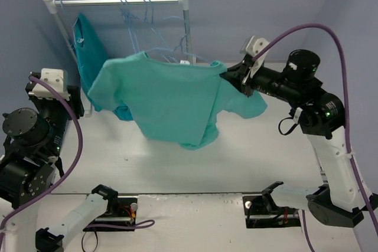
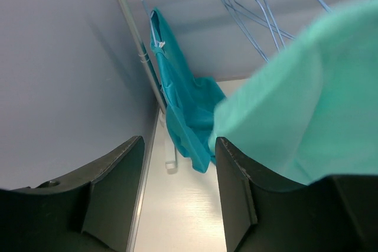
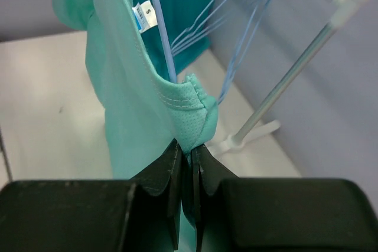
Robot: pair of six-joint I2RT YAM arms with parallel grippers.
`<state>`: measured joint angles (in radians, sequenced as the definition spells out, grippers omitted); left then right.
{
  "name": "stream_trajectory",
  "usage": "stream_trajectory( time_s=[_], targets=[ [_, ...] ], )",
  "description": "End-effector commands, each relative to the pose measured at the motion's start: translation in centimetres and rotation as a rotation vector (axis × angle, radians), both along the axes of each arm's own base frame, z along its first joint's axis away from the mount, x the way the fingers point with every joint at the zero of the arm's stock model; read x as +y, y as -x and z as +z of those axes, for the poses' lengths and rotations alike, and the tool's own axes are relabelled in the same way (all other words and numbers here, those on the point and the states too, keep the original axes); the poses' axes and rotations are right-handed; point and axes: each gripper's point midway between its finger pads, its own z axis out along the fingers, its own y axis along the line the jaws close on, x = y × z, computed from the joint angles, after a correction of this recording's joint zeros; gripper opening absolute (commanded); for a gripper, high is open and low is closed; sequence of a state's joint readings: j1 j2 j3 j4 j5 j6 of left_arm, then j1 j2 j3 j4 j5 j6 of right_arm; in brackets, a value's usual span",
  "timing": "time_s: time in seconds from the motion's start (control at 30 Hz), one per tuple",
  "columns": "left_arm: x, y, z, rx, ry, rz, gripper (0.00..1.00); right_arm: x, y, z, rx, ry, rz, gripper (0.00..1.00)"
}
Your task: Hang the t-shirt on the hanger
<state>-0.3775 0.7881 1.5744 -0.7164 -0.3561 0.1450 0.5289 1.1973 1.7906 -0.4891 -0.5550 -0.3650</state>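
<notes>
The mint-teal t-shirt (image 1: 168, 98) hangs spread in mid-air over the table, in front of the rail. My right gripper (image 1: 231, 78) is shut on its shoulder seam; the right wrist view shows the jaws (image 3: 188, 149) pinching a fold of the stitched edge. A pale-blue hanger (image 3: 160, 39) wire runs down into the neck opening beside the small white tag (image 3: 143, 17). My left gripper (image 2: 179, 146) stands open with only bare table between its fingers. The shirt's sleeve (image 2: 307, 98) hangs just to the right of its right finger (image 2: 233, 175).
A white-and-metal clothes rail (image 1: 118, 0) stands at the back, with a darker turquoise garment (image 1: 85, 45) hanging at its left end and several spare pale-blue hangers (image 1: 139, 16) beside it. The rail's upright (image 3: 283, 84) and foot are close to my right gripper. Blue walls enclose the back and sides.
</notes>
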Motion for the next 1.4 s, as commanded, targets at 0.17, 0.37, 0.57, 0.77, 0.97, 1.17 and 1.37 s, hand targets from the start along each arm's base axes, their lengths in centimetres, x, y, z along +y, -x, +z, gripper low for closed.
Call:
stream_trajectory(
  time_s=[0.17, 0.37, 0.57, 0.77, 0.97, 1.17, 1.37],
  targets=[
    [-0.6, -1.5, -0.9, 0.012, 0.052, 0.01, 0.47, 0.9, -0.9, -5.9, 0.133, -0.002, -0.005, 0.0],
    [0.1, -1.6, -2.4, 0.056, 0.071, 0.074, 0.53, 2.5, -3.7, -6.8, 0.175, -0.004, -0.079, 0.0],
    [0.3, -1.4, -3.2, 0.072, 0.081, 0.087, 0.55, 5.0, -4.3, -6.5, 0.18, -0.001, -0.056, 0.0],
    [0.1, -1.5, -3.9, 0.086, 0.089, 0.083, 0.63, 5.0, -3.4, -12.4, 0.277, 0.087, -0.042, 0.0],
    [0.0, -2.0, -4.6, 0.109, 0.078, 0.087, 0.75, 1.6, -3.5, -20.4, 0.407, 0.186, -0.158, 0.0],
    [-0.4, -2.4, -5.5, 0.129, 0.087, 0.081, 0.75, -3.3, -5.9, -23.0, 0.435, 0.175, -0.399, 0.0],
    [-0.7, -2.7, -7.1, 0.166, 0.088, 0.076, 0.76, -8.3, -9.1, -24.6, 0.448, 0.168, -0.696, 0.0]
  ],
)
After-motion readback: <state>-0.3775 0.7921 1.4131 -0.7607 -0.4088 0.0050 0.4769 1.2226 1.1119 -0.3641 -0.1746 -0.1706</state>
